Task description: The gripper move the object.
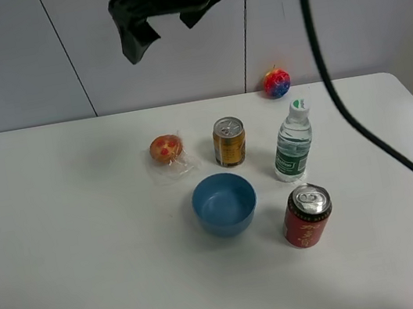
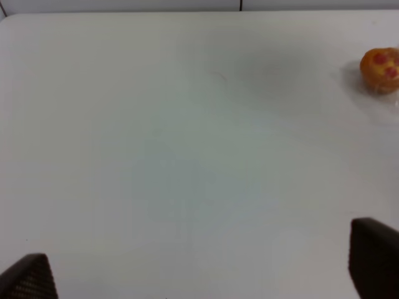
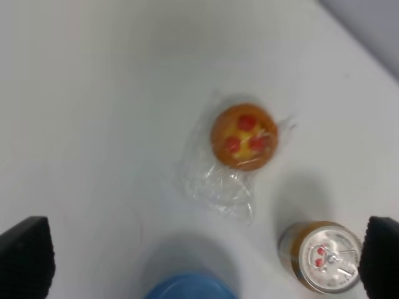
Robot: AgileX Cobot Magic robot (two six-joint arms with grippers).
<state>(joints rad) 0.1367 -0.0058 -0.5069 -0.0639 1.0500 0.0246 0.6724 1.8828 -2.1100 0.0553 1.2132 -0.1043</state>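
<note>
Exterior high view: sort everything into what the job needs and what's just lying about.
Job: right gripper, wrapped bun.
Lying about: gold can, water bottle, blue bowl, red can, red-and-blue ball.

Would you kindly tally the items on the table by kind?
Wrapped bun: 1
Cans: 2, gold can and red can
Water bottle: 1
Blue bowl: 1
Ball: 1
Total: 6
</note>
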